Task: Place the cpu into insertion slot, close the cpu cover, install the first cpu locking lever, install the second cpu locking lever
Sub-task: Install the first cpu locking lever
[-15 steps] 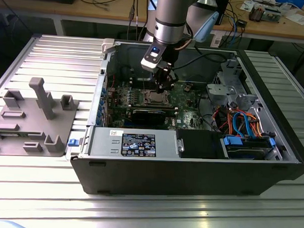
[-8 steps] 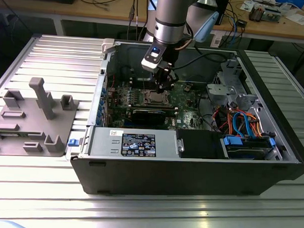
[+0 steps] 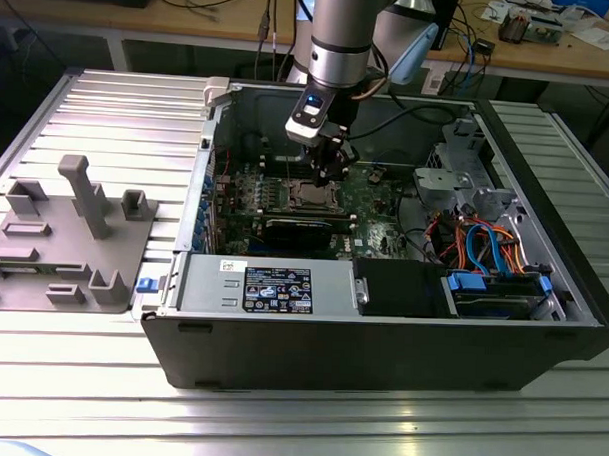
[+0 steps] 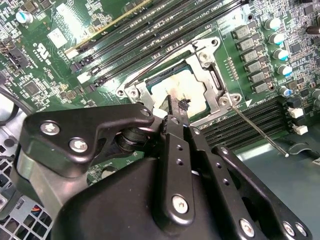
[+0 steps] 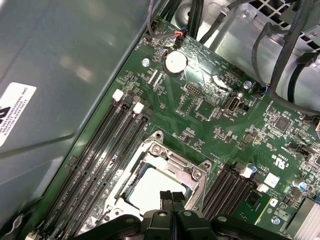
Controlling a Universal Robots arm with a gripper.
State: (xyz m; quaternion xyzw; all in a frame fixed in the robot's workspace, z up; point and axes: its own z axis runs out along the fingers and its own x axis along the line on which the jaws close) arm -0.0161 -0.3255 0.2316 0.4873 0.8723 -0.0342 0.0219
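One robot arm [image 3: 336,34] reaches down from the top centre of the exterior view into one open computer case [image 3: 381,341], which lies on a ribbed metal table [image 3: 108,111]. At the left of that frame, one grey plastic holder [image 3: 69,240] with several upright posts sits on the table outside the case.

Inside the case lie one green circuit board [image 5: 210,115], a grey power supply box [image 3: 272,285] along the lower front wall, and a bundle of orange and blue cables [image 3: 484,244] at the right.

The hand [image 3: 329,171] hangs just above the board in the middle of the case. In both wrist views its two black fingers [image 5: 171,200] are pressed together with no gap, and nothing is seen held between them.

The insertion slot [image 5: 162,150] sits near the lower centre of the first wrist view, flanked by rows of long black memory slots [image 5: 100,155] on both sides. One cpu [image 5: 152,187] lies flat inside it, its pale silver top facing up. The cpu cover [image 4: 212,80] lies down over the chip, framing it. One thin lever rod [image 4: 260,134] runs diagonally across the board at the right of the second wrist view.
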